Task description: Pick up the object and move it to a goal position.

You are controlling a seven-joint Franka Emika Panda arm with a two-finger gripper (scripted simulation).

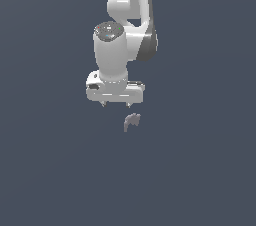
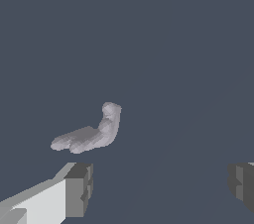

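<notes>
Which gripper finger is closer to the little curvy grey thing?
In the wrist view, the finger with the white arm piece beside it; the object lies just past its tip. The other finger sits farther off.

A plain dark blue-grey floor (image 1: 50,180) carried only a small grey-mauve hooked object (image 1: 132,120), no edges showing.

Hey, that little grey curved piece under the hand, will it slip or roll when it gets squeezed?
The curved piece looks matte, so it is probably not very slippery. Its bent, lumpy shape makes rolling unlikely, though it may twist between the fingers. It is far smaller than the open hand, so it is likely light and could skid if nudged off-centre.
</notes>
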